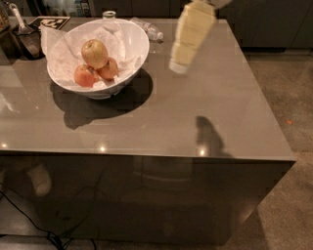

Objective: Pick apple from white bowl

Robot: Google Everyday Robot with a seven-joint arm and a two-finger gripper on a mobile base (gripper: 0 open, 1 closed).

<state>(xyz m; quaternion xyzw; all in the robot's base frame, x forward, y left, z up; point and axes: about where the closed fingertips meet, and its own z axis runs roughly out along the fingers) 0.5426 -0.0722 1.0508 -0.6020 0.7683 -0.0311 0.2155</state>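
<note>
The white bowl [133, 36] stands on the grey table at the back left, lined with crumpled white paper. The apple [95, 53], pale yellow-green and the largest, lies on top in the bowl. Two smaller redder apples [85, 75] [109, 69] lie below it. My gripper [180, 66] hangs above the table to the right of the bowl, cream-coloured and blurred, pointing down, well apart from the bowl and holding nothing I can see.
The glossy grey table [220, 112] has its right edge near the floor [288, 97]. A clear plastic bottle [149, 30] lies behind the bowl. A small jar [109, 14], a marker tag [49, 22] and dark utensils [24, 36] stand at the back left.
</note>
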